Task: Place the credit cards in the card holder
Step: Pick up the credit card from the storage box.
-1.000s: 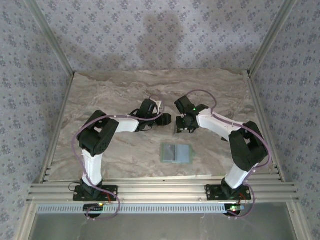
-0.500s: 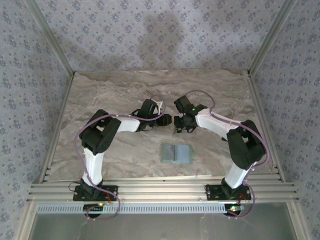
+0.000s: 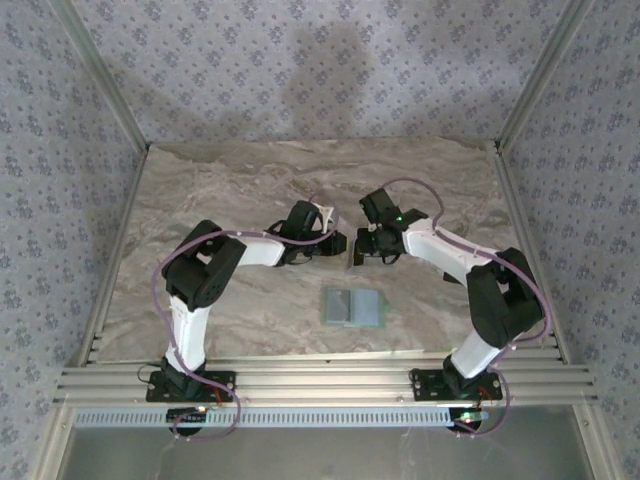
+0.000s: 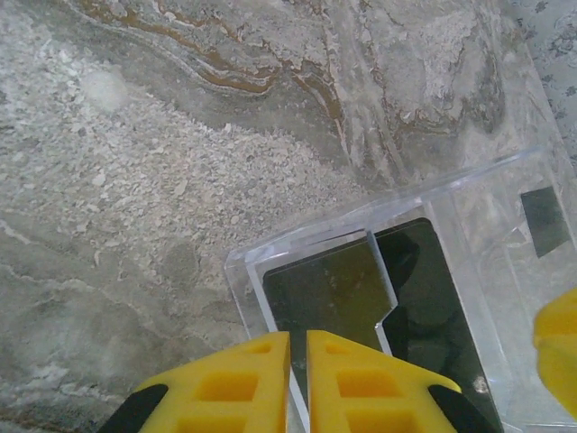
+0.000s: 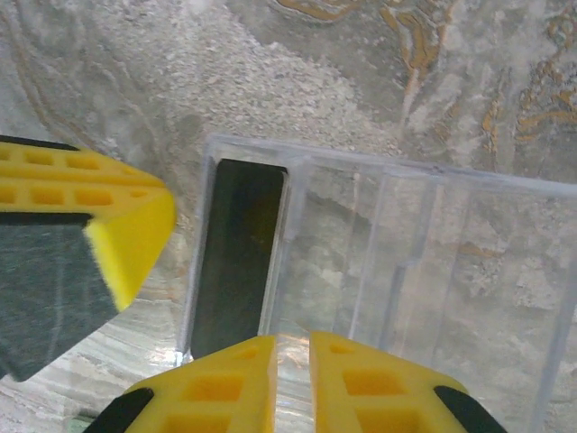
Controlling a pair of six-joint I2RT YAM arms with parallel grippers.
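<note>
A clear plastic case point(image 4: 270, 257) stands on the marble table between my two grippers, with a dark credit card point(image 4: 334, 289) upright inside it. The same credit card point(image 5: 236, 253) sits in the left end slot in the right wrist view. My left gripper point(image 4: 298, 338) is slightly open beside the case's thin clear wall. My right gripper point(image 5: 294, 341) is slightly open above the case point(image 5: 424, 244). From above, the left gripper point(image 3: 338, 243) and right gripper point(image 3: 365, 252) meet at the table's middle. The pale grey-green card holder point(image 3: 353, 307) lies flat and open nearer the arm bases.
The marble table point(image 3: 240, 180) is walled by patterned panels and metal posts. An aluminium rail point(image 3: 320, 385) runs along the near edge by the arm bases. A yellow finger of the other arm point(image 5: 90, 225) crowds the case's left side.
My left jaws have nearly closed from open beside the case wall. Both arms shifted slightly to the right; the right gripper stayed slightly open. The card holder has not moved.
</note>
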